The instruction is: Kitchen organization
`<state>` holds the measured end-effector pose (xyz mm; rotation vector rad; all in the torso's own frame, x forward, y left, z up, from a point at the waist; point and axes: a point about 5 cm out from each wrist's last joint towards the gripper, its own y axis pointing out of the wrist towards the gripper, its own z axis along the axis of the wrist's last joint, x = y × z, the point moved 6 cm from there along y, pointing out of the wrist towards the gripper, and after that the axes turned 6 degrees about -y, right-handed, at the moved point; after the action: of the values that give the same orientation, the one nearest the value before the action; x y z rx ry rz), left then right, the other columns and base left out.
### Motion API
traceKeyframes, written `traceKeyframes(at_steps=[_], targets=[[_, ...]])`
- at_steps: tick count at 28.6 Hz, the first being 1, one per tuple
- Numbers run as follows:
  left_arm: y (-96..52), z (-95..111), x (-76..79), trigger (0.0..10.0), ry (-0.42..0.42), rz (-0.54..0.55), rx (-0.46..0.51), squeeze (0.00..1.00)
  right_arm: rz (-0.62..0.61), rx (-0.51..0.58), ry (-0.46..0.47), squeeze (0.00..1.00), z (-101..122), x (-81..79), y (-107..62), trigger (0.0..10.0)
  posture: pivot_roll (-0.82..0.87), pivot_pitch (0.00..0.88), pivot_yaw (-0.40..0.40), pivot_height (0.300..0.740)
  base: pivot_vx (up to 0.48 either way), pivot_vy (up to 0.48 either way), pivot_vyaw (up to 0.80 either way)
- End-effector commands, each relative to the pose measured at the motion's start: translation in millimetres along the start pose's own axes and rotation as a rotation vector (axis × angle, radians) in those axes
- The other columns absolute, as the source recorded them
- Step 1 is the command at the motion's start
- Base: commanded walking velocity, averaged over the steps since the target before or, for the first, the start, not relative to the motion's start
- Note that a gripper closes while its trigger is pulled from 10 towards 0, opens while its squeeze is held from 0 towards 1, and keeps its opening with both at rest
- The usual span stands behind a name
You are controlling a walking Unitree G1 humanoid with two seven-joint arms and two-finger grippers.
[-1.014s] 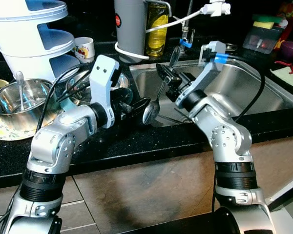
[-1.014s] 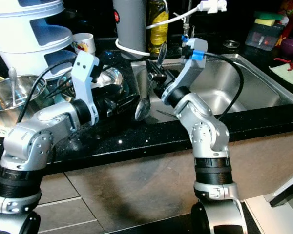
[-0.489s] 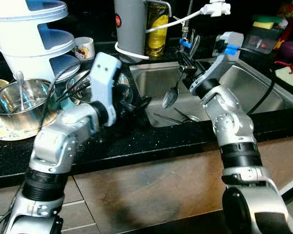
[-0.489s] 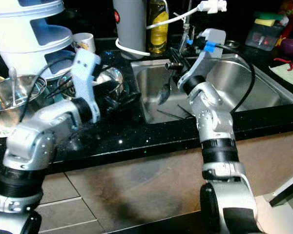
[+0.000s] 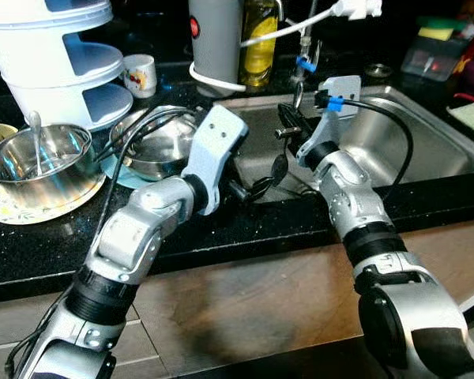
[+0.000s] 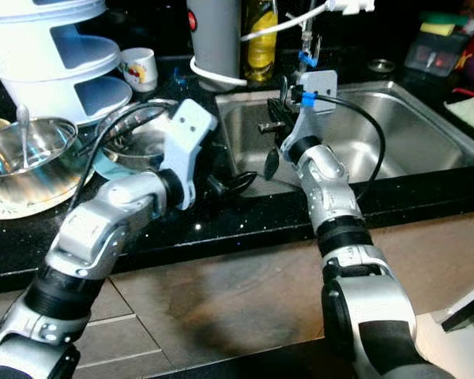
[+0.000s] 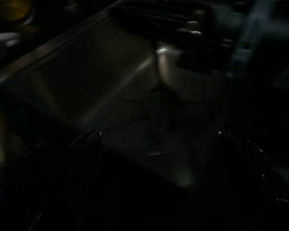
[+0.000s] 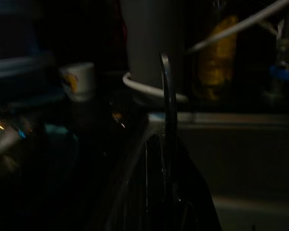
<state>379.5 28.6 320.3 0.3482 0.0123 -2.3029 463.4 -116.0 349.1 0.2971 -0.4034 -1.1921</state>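
A metal spoon hangs bowl-down over the left part of the steel sink. My right gripper is shut on its handle, which runs up between the fingers in the right wrist view. My left gripper reaches over the sink's front-left corner, just below and left of the spoon's bowl. Its fingers stand open with nothing between them, and the spoon shows dimly ahead of them.
On the black counter to the left are a steel bowl holding a spoon, a second steel bowl, a white tiered container and a mug. A grey canister and an oil bottle stand behind the sink.
The right gripper lifted the spoon away from the left gripper, then brought it lower and back left. The left arm stretched toward the sink's corner. The camera shifted too.
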Motion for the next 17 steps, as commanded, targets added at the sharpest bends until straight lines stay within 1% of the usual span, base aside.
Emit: traceKeyframes(at_steps=[1,2,5,6,8,17], targets=[[1.8,1,-2.6,10.0,0.054,0.013,-0.005,0.00,-0.004,0.014,-0.035,0.00,4,3.3,1.4,10.0,0.13,0.307,0.034,0.740,0.000,0.000,0.00],[1.8,1,-2.6,10.0,0.054,0.013,-0.005,0.00,-0.004,0.014,-0.035,0.00,4,3.3,1.4,10.0,0.13,0.307,0.034,0.740,0.000,0.000,0.00],[5.1,4,-15.3,10.0,0.099,0.061,-0.006,0.00,-0.018,-0.049,-0.059,0.00,-7,8.1,0.8,10.0,0.14,0.327,0.045,0.740,0.000,0.000,0.00],[5.1,4,-15.3,10.0,0.099,0.061,-0.006,0.00,-0.018,-0.049,-0.059,0.00,-7,8.1,0.8,10.0,0.14,0.327,0.045,0.740,0.000,0.000,0.00],[6.6,9,-19.8,10.0,0.105,0.074,0.009,0.00,-0.019,-0.085,-0.068,0.00,-12,9.1,1.1,10.0,0.14,0.332,0.045,0.740,0.000,0.000,0.00],[6.7,12,-21.2,10.0,0.092,0.064,0.029,0.00,-0.012,-0.117,-0.095,0.00,-16,6.8,3.0,10.0,0.14,0.331,0.042,0.740,0.000,0.000,0.00]])
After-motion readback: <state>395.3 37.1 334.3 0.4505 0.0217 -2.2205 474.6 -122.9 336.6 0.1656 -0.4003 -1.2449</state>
